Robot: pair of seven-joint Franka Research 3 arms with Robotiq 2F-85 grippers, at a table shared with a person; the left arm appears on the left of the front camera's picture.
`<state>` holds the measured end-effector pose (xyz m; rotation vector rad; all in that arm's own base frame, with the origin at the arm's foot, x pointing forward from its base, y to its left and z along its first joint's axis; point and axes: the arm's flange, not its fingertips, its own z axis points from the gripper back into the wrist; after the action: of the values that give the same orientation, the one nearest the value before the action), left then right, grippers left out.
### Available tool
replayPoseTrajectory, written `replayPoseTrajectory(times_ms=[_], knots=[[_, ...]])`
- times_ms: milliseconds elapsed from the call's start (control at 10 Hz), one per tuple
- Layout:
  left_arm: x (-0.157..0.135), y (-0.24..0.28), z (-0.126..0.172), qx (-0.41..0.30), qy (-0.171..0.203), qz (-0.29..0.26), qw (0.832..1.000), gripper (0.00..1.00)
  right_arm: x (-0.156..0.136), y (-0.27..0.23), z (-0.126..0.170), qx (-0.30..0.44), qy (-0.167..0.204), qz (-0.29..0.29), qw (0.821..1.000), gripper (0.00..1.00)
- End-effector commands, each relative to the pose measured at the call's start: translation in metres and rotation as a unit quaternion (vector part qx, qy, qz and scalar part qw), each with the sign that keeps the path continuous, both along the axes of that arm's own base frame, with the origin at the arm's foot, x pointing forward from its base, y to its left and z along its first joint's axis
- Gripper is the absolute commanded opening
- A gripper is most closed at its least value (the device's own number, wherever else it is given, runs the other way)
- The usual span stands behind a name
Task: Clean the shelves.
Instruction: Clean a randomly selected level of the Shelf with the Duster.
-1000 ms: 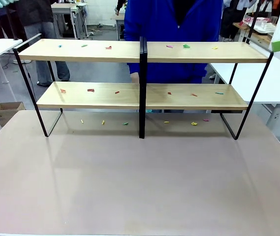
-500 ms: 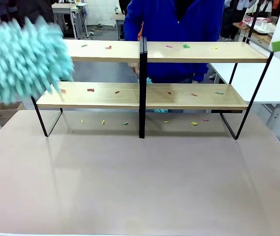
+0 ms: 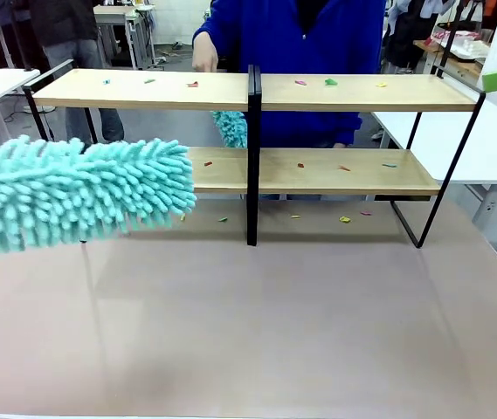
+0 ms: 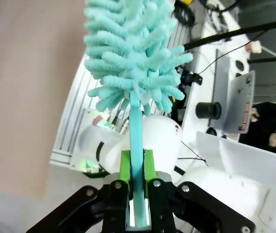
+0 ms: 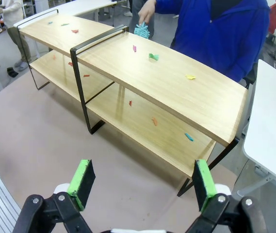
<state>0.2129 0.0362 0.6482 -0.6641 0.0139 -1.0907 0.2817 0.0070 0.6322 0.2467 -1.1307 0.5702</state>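
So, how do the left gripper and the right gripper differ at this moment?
The left gripper is shut on the handle of a teal duster; the right gripper is open and holds nothing. The left gripper's fingers stand close together, with only the handle between them; the right gripper's fingers stand wide apart. Both are black with green pads.
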Motion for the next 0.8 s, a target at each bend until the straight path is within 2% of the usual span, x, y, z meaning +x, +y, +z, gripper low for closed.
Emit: replayPoseTrajectory(times_ms=[0, 100, 200, 400, 600, 700], knots=[[0.032, -0.041, -0.022, 0.057, 0.025, 0.031, 0.998, 0.12, 0.001, 0.0, 0.0, 0.0, -0.001, 0.0, 1.0, 1.0], [0.055, -0.067, -0.038, 0.063, 0.039, 0.035, 0.997, 0.12, 0.001, 0.0, 0.0, 0.0, -0.001, 0.0, 1.0, 1.0], [0.083, -0.088, -0.049, 0.074, 0.039, 0.069, 0.994, 0.12, 0.001, 0.0, 0.0, 0.0, -0.001, 0.0, 1.0, 1.0], [0.134, -0.113, -0.07, 0.096, 0.02, 0.177, 0.979, 0.12, 0.001, 0.0, 0.0, 0.0, -0.001, 0.0, 1.0, 1.0], [0.155, -0.111, -0.084, 0.094, 0.019, 0.262, 0.96, 0.12, 0.001, 0.0, 0.0, 0.0, -0.001, 0.0, 1.0, 1.0], [0.158, -0.108, -0.09, 0.089, 0.036, 0.259, 0.961, 0.12, 0.001, 0.0, 0.0, 0.0, -0.001, 0.0, 1.0, 1.0]])
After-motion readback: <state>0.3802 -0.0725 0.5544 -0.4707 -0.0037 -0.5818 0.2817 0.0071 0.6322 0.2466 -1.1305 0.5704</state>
